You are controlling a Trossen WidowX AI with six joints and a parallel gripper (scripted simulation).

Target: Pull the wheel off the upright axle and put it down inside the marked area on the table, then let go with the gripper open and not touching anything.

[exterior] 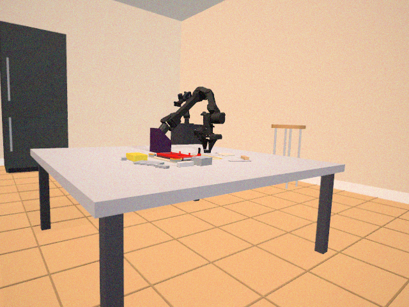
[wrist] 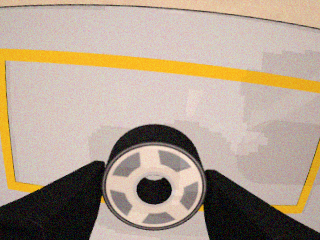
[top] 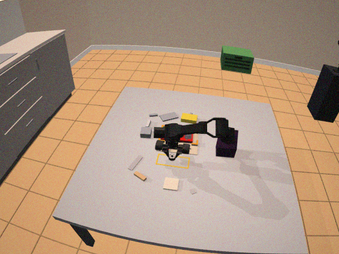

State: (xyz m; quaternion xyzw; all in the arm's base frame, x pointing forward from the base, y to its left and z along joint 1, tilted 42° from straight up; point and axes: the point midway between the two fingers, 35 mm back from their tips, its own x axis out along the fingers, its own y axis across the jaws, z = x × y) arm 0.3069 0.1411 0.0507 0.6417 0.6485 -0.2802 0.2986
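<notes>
Gripper pinching black-tyred wheel with pale five-spoke hub across its diameter, one finger each side, bore facing the wrist camera, so hub axis runs roughly along the fingers. Wheel is off the axle and, in wrist view, over the near long side of the yellow outlined rectangle, most of the marked area lying beyond it, away from the red-part fixture; height above worktop hard to tell. Next move likely: shift a bit outward, lower straight, spread fingers, back off upward.
</notes>
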